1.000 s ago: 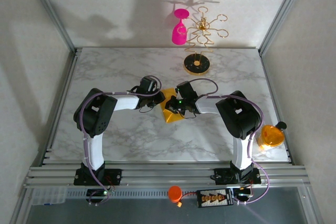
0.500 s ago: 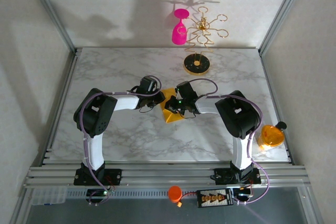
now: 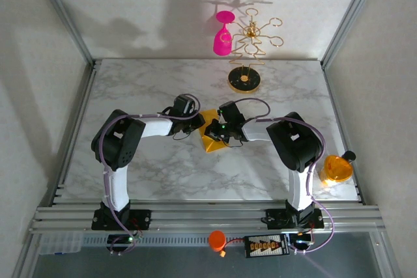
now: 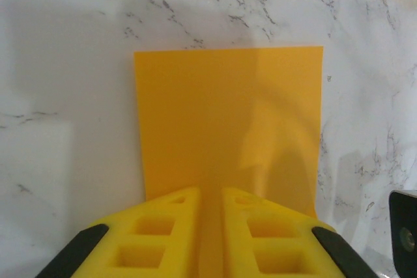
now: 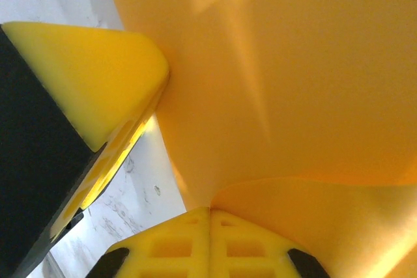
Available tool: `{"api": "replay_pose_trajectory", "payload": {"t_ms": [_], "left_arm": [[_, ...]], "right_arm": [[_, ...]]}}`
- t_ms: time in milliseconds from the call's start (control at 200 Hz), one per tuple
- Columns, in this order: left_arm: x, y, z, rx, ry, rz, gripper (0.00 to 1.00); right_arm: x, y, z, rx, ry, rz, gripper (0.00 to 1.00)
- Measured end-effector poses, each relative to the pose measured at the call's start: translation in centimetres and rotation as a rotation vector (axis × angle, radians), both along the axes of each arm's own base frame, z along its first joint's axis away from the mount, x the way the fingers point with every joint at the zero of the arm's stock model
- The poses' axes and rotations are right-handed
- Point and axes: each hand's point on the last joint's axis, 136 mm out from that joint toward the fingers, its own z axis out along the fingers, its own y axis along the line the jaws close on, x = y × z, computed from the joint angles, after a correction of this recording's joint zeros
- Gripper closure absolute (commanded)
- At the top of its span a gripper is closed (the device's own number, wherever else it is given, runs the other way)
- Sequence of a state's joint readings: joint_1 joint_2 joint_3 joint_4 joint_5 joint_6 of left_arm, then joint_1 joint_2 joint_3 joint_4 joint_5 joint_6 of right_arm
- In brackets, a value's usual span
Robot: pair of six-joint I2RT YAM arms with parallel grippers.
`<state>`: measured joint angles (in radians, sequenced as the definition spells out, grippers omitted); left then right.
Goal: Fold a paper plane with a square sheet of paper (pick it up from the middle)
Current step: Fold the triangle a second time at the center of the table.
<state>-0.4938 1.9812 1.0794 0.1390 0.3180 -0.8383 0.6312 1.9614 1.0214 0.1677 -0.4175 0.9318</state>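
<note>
The square sheet of paper (image 3: 212,133), plain orange-yellow, sits mid-table between my two grippers. In the left wrist view the square sheet of paper (image 4: 228,122) stretches flat away from the fingers over the marble. My left gripper (image 4: 210,194) rests on the sheet, jaws almost together with orange paper in the narrow slot. My right gripper (image 5: 210,211) is shut on another part of the sheet, which curls up and over from its fingertips. The left gripper's yellow finger (image 5: 85,83) stands close beside that raised paper. In the top view the left gripper (image 3: 195,125) and right gripper (image 3: 215,132) nearly meet.
A gold stand (image 3: 244,81) with a pink wine glass (image 3: 223,34) hanging from it stands at the back. A round orange translucent disc (image 3: 335,168) lies at the table's right edge. Metal frame rails (image 3: 195,216) border the marble table.
</note>
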Motion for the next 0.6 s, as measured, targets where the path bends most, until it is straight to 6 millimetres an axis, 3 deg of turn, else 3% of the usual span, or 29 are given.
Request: {"api": "replay_pose_trajectory", "payload": {"t_ms": [386, 601], "left_arm": [[-0.01, 0.00, -0.01, -0.001, 0.002, 0.002, 0.83], [0.13, 0.01, 0.31, -0.009, 0.010, 0.006, 0.76]], "right_arm": [[0.04, -0.03, -0.03, -0.002, -0.001, -0.002, 1.00], [-0.07, -0.10, -0.14, -0.006, 0.005, -0.002, 0.98]]}}
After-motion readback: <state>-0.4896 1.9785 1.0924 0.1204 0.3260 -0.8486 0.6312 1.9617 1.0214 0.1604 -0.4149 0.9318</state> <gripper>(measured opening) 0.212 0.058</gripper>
